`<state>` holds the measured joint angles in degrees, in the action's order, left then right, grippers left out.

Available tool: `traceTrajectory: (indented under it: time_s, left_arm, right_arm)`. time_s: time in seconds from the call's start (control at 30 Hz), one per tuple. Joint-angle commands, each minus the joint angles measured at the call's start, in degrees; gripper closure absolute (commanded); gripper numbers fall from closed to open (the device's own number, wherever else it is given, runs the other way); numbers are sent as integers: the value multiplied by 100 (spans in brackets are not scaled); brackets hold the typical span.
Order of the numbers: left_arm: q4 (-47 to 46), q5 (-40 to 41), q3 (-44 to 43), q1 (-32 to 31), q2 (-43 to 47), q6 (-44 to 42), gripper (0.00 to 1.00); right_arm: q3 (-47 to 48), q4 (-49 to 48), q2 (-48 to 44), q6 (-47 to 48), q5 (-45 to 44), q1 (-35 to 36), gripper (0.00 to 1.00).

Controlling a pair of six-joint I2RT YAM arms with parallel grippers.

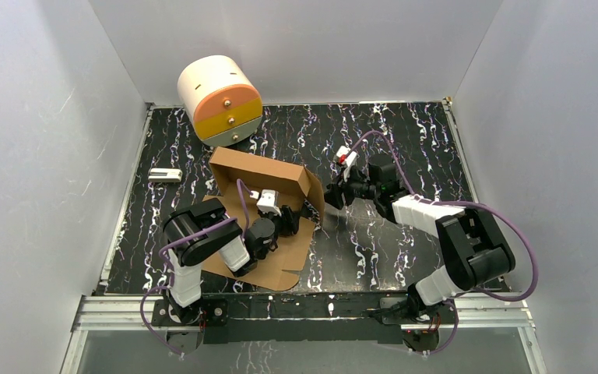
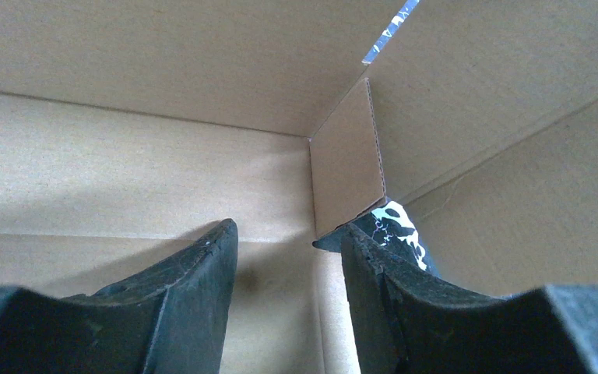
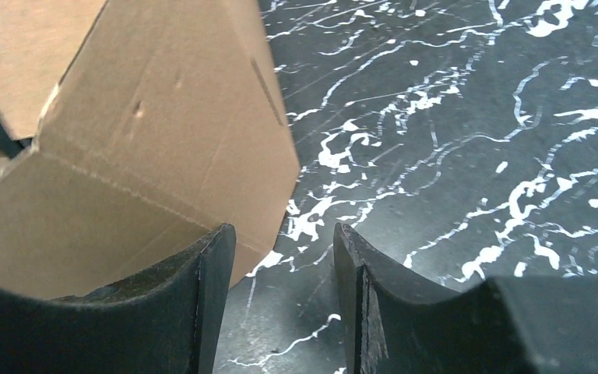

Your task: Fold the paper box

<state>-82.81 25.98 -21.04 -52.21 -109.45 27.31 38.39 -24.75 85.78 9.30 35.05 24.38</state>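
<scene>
The paper box [image 1: 261,175] is brown cardboard, half raised: its back wall and right side flap stand up, its front panel lies flat on the table. My left gripper [image 1: 290,220] is open inside the box, near the right inner corner [image 2: 342,167]. In the left wrist view the fingertips [image 2: 222,241] point at that corner and hold nothing. My right gripper [image 1: 333,195] is open just outside the box's right side flap [image 3: 163,132]. Its left finger [image 3: 210,265] is beside the flap's lower edge; whether it touches I cannot tell.
A cream cylindrical cabinet [image 1: 219,100] with orange and yellow drawers stands at the back left. A small white and black object [image 1: 164,175] lies at the table's left side. The black marbled table [image 1: 405,140] runs to the right of the box. White walls close in on three sides.
</scene>
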Motion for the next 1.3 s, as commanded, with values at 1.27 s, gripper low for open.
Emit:
traceTrajectory:
  time_s: [1.27]
  left_arm:
    - [3011, -1540, 927, 1293, 4559, 1186, 21]
  right_arm:
    - [-316, -1909, 446, -862, 402, 375, 36]
